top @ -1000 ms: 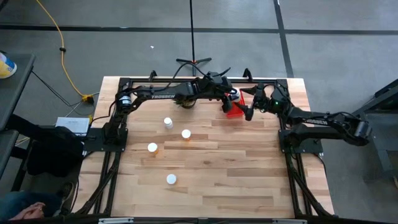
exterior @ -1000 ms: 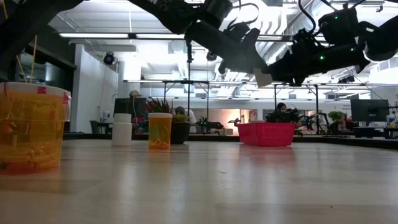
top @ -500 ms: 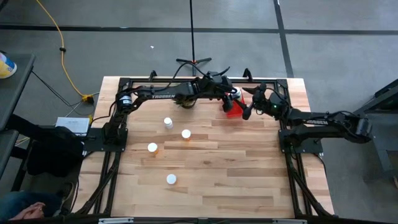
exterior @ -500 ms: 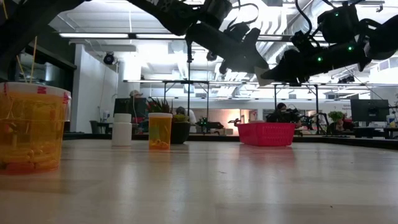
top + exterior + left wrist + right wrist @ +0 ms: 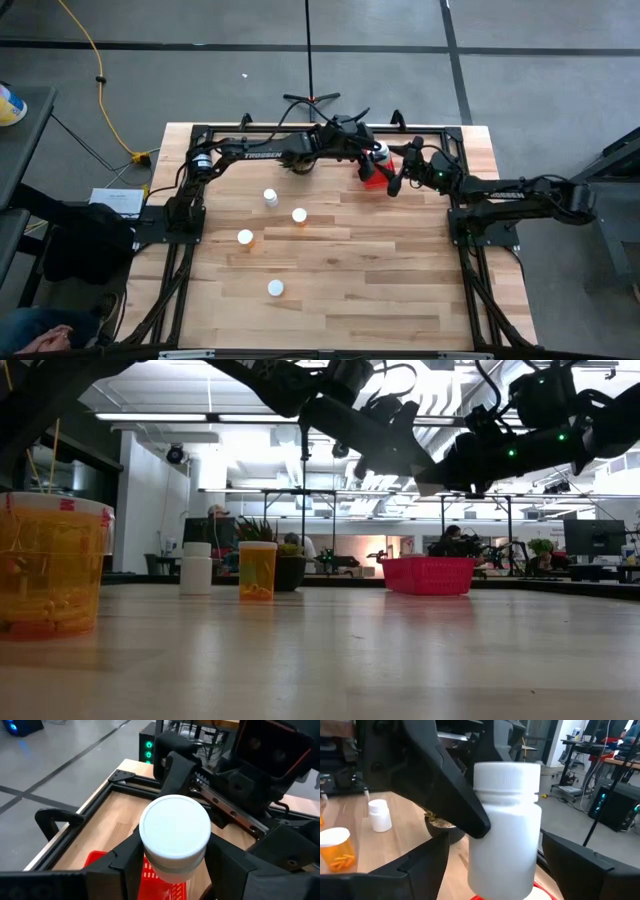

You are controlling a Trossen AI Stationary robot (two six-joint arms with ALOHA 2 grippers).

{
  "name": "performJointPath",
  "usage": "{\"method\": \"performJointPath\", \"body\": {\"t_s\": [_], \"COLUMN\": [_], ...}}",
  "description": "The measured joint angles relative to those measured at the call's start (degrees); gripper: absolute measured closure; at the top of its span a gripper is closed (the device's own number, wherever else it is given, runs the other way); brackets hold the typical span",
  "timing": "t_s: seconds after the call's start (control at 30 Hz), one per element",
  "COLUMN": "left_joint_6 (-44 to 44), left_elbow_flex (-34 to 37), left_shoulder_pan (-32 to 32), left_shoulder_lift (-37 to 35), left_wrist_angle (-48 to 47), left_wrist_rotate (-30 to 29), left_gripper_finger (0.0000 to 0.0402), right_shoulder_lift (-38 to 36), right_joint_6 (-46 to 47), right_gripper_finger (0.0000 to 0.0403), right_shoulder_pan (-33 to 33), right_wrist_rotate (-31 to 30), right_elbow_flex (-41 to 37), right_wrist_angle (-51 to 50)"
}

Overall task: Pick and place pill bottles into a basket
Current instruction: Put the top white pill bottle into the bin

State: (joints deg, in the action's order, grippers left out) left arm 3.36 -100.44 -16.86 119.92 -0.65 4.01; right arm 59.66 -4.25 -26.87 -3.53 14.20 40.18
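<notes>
Now clamped in left gripper (image 5: 172,865): white-capped bottle (image 5: 174,836), directly over red basket (image 5: 160,877) | right gripper (image 5: 485,870) alongside, also above basket (image 5: 377,171), fingers closing on a white bottle (image 5: 506,830) | farther off, toward table middle: four loose pill bottles (image 5: 298,215) standing apart on table (image 5: 400,280)

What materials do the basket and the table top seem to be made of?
The basket looks like red moulded plastic: uniform colour, perforated mesh-like sides. The table top looks like light wood, likely butcher block, with visible plank seams and grain and a smooth, slightly glossy finish.
</notes>
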Motion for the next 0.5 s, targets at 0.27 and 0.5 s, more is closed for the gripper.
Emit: {"method": "performJointPath", "body": {"t_s": [0.27,0.5], "left_joint_6": [0.13,0.11], "left_elbow_flex": [0.00,0.00], "left_shoulder_pan": [0.00,0.00], "left_shoulder_lift": [0.00,0.00], "left_wrist_angle": [0.09,0.10], "left_wrist_rotate": [0.11,0.08], "left_gripper_finger": [0.0185,0.0185], "right_shoulder_lift": [0.02,0.02], "right_joint_6": [0.81,1.28], "right_gripper_finger": [0.0129,0.0189], "right_shoulder_pan": [0.00,0.02], "right_wrist_rotate": [-1.62,-2.00], "right_elbow_flex": [0.00,0.00], "right_wrist_angle": [0.43,0.40]}}
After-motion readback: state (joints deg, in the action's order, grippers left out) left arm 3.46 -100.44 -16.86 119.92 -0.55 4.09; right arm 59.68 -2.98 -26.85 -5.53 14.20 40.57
